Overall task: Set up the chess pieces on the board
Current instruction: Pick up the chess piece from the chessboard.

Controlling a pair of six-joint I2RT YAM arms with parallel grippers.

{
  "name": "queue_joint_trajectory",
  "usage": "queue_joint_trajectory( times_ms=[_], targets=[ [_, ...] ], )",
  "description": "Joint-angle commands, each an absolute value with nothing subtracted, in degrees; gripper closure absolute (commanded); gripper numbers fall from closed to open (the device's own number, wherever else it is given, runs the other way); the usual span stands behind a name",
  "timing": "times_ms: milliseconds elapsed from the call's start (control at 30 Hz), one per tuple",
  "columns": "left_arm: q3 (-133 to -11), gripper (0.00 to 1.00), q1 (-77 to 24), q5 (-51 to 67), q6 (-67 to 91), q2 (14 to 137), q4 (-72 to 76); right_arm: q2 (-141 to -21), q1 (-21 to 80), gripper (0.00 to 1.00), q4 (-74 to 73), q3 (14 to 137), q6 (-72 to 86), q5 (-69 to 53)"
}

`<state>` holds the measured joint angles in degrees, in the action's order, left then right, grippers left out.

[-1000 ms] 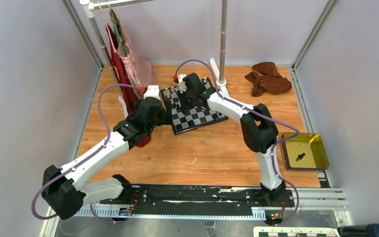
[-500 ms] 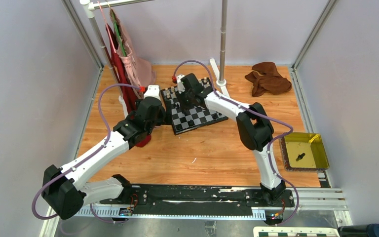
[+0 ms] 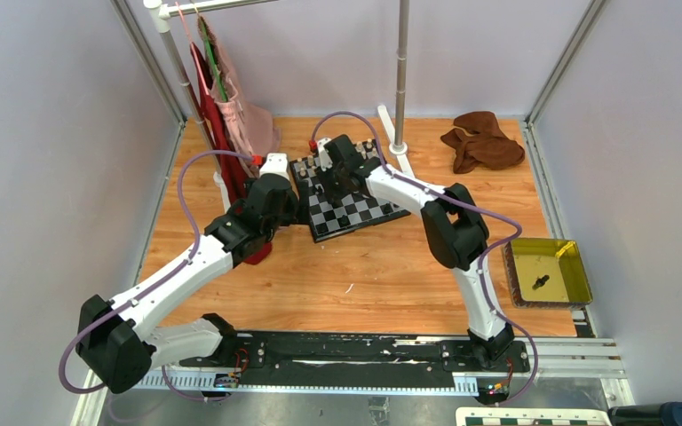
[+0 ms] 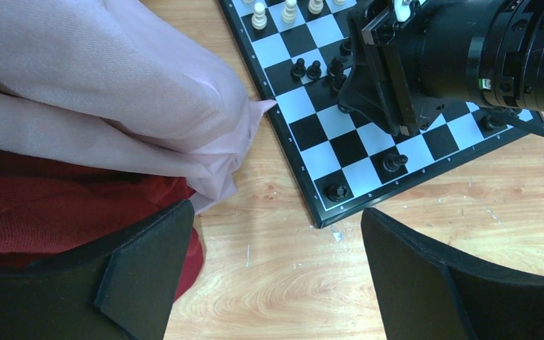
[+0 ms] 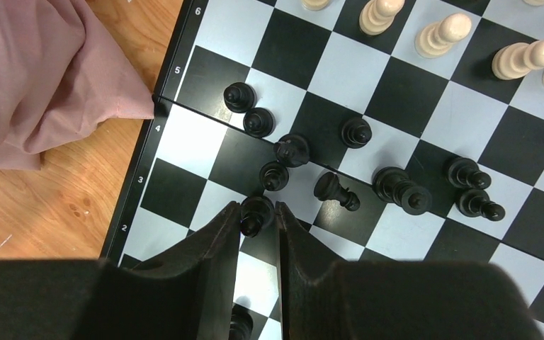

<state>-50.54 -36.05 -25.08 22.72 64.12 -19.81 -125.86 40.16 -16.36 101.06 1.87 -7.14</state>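
The board lies at the back middle of the table, with black chess pieces bunched in its middle rows, some lying over. Cream chess pieces stand along the far rows. My right gripper hangs over the board near its left edge, shut on a black piece pinched at the fingertips. Another black piece shows below, between the fingers. My left gripper stands open over bare wood just off the board's near-left corner, holding nothing.
Pink cloth and red cloth hang against the board's left side. A rack pole stands behind the board. A brown cloth lies back right. A yellow tray at the right holds one black piece.
My right arm has swung a little to the left over the board, its elbow moving left too. The left arm has stayed still.
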Motion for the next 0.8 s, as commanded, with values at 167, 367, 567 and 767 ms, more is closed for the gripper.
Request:
queue_joint_trajectory(
  times_ms=[167, 367, 567, 767],
  targets=[
    [-49.71, 0.05, -35.43, -24.61, 22.13, 64.84, -18.96, -127.89, 40.82, 0.73, -17.95, 103.89, 1.48, -7.03],
    [-49.66, 0.05, -35.15, -24.61, 21.80, 64.70, -19.23, -128.58, 40.86, 0.86, -18.28, 105.00, 1.32, -7.37],
    [-49.35, 0.05, -35.00, -24.47, 22.10, 64.17, -19.47, -127.54, 40.89, 1.00, -18.35, 104.21, 1.24, -7.30],
    [-48.62, 0.05, -35.04, -24.34, 22.83, 62.93, -19.56, -124.17, 41.28, 1.00, -17.49, 100.59, 0.99, -6.32]
  ],
)
